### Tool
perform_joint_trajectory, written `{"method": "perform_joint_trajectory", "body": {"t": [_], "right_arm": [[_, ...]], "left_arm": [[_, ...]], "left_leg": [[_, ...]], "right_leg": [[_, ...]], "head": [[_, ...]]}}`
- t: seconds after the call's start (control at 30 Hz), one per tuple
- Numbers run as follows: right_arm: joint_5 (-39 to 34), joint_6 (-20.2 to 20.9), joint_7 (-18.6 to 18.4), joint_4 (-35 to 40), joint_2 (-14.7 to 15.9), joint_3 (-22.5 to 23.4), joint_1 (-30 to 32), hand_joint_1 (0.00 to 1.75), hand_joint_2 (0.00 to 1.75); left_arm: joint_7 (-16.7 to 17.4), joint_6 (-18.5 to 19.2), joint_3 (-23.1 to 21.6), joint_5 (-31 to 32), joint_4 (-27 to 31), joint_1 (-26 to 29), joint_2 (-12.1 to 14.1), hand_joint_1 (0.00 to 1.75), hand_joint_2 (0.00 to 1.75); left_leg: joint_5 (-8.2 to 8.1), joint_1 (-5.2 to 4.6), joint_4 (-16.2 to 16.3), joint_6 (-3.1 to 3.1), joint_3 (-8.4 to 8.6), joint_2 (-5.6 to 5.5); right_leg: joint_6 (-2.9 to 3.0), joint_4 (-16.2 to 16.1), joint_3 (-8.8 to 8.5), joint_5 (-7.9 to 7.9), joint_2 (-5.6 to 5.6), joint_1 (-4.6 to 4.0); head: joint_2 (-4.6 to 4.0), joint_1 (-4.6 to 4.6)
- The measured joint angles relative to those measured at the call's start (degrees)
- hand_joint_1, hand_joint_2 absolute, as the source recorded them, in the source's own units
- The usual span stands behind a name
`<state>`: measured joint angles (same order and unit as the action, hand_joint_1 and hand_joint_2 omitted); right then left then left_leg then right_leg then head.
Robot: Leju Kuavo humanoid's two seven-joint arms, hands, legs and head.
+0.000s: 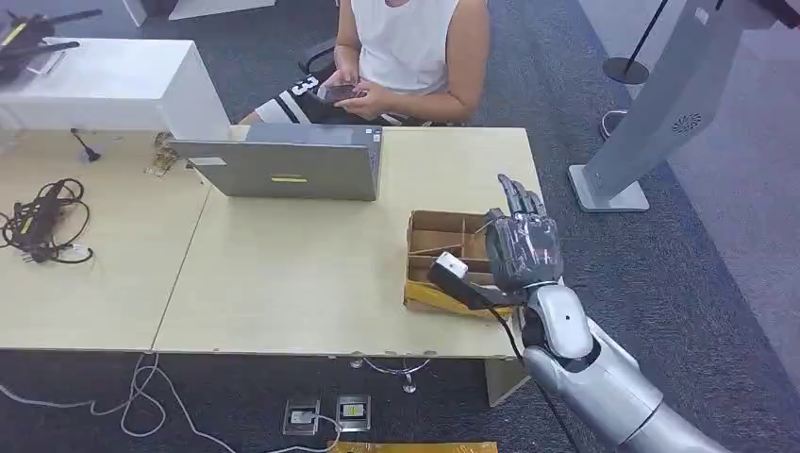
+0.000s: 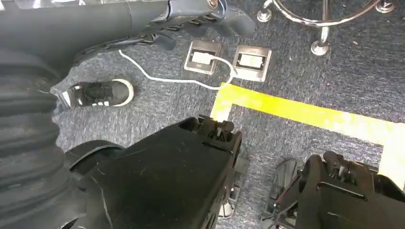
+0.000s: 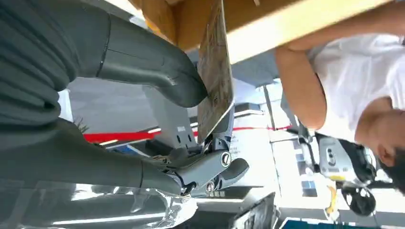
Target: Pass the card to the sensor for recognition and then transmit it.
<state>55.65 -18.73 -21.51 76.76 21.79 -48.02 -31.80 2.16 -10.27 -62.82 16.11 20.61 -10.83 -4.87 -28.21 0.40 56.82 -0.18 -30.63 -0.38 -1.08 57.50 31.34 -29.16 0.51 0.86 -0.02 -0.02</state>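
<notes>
My right hand (image 1: 524, 241) is held about level over the right side of a cardboard box with dividers (image 1: 429, 247) on the table. Seen from the right wrist, the thick grey thumb (image 3: 157, 62) presses a thin brownish card (image 3: 215, 71) against the darker fingers (image 3: 210, 167), so the card is pinched and shows almost edge-on. My left arm hangs down; the left wrist view looks at the floor, with the hand's grey ribbed cover (image 2: 24, 119) at the picture's edge and its fingers showing at the top.
A grey laptop (image 1: 292, 165) stands open at the back of the pale wooden table (image 1: 283, 283). A seated person (image 1: 406, 57) behind it holds a phone. Black cables (image 1: 42, 222) lie at the left. A grey kiosk stand (image 1: 651, 123) rises on the right.
</notes>
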Motion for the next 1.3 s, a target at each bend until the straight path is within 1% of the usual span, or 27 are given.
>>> {"method": "perform_joint_trajectory", "body": {"t": [0.1, 0.2, 0.3, 0.37, 0.5, 0.6, 0.7, 0.8, 0.9, 0.97, 1.3], "right_arm": [[0.35, 0.72, 0.02, 1.02, -0.11, 0.50, -2.75, 1.75, 1.75], [0.65, 2.31, 0.15, 1.33, -0.64, 0.87, -5.00, 1.75, 1.75], [1.73, 5.90, 0.94, 1.09, -1.70, 0.85, -7.38, 1.75, 1.75], [2.25, 7.19, 1.60, 0.39, -2.43, 0.74, -8.73, 1.75, 1.75], [2.38, 7.80, 2.38, -1.16, -3.76, 0.54, -10.30, 1.75, 1.75], [3.30, 10.47, 2.51, -3.28, -4.76, 0.17, -11.52, 1.75, 1.75], [4.65, 12.89, 2.49, -6.38, -5.90, -0.33, -13.30, 1.75, 1.75], [5.77, 14.23, 2.32, -10.72, -7.45, -0.81, -15.28, 1.75, 1.75], [6.53, 14.56, 2.06, -14.86, -8.79, -1.40, -16.90, 1.75, 1.75], [6.62, 14.58, 1.88, -17.00, -9.55, -1.60, -17.44, 1.75, 1.75], [6.97, 14.36, 1.38, -23.39, -11.82, -2.10, -18.95, 1.75, 1.75]], "left_arm": [[0.00, 0.00, -0.04, 0.70, 0.00, -0.06, -0.30, 0.00, 1.75], [0.00, 0.00, -0.04, 1.40, 0.00, -0.15, -0.48, 0.00, 1.75], [0.00, 0.02, -0.15, 2.51, 0.00, -0.30, -0.76, 0.00, 1.75], [0.00, 0.07, -0.28, 2.97, 0.00, -0.43, -0.98, 0.00, 1.75], [-0.07, 2.23, -0.31, 3.56, 0.00, -0.76, -1.22, 0.00, 1.75], [-0.48, 3.47, -0.39, 4.54, 0.00, -1.05, -1.38, 0.00, 1.75], [-0.83, 3.65, -0.42, 5.73, 0.00, -1.20, -1.66, 0.00, 1.75], [-0.85, 3.87, -0.44, 6.75, 0.00, -1.43, -1.81, 0.00, 1.75], [-0.85, 5.92, -0.42, 7.34, 0.00, -1.66, -2.01, 0.00, 1.75], [-0.85, 6.60, -0.42, 7.52, 0.00, -1.84, -2.12, 0.00, 1.75], [-0.85, 6.69, -0.42, 7.95, 0.00, -1.90, -2.16, 0.00, 1.75]], "left_leg": [[0.00, 0.00, 0.00, 0.00, 0.00, 0.00], [0.00, 0.00, 0.00, 0.00, 0.00, 0.00], [0.00, 0.00, 0.00, 0.00, -0.01, 0.01], [0.00, 0.01, 0.00, 0.00, -0.01, 0.00], [0.00, 0.01, 0.00, 0.00, -0.03, -0.02], [0.00, 0.01, 0.00, 0.00, -0.05, -0.02], [0.00, 0.01, 0.00, 0.00, -0.07, -0.05], [0.00, 0.00, 0.00, 0.00, -0.08, -0.05], [0.01, 0.00, 0.00, 0.00, -0.08, -0.12], [0.01, 0.01, 0.00, 0.00, -0.09, -0.12], [0.01, 0.01, 0.00, 0.00, -0.10, -0.10]], "right_leg": [[0.00, 0.00, 0.00, 0.00, -0.01, 0.00], [0.00, 0.00, -0.01, 0.00, 0.00, -0.01], [0.00, 0.01, 0.00, 0.00, 0.00, -0.01], [0.00, 0.00, 0.01, 0.00, 0.00, -0.01], [0.00, 0.01, 0.01, 0.00, 0.02, -0.01], [0.00, 0.01, 0.02, 0.00, 0.02, -0.01], [0.00, 0.01, 0.02, 0.00, 0.05, -0.01], [0.00, 0.01, 0.04, 0.00, 0.04, 0.00], [0.00, 0.01, 0.04, 0.00, 0.10, -0.01], [0.00, 0.01, 0.04, 0.00, 0.10, -0.01], [0.01, 0.01, 0.07, 0.00, 0.07, -0.01]], "head": [[0.00, 0.00], [0.00, 0.00], [0.00, 0.00], [0.00, 0.00], [0.00, -0.02], [0.00, 0.00], [0.00, 0.02], [0.00, 0.00], [0.00, -0.02], [0.00, 0.00], [0.00, 0.00]]}}
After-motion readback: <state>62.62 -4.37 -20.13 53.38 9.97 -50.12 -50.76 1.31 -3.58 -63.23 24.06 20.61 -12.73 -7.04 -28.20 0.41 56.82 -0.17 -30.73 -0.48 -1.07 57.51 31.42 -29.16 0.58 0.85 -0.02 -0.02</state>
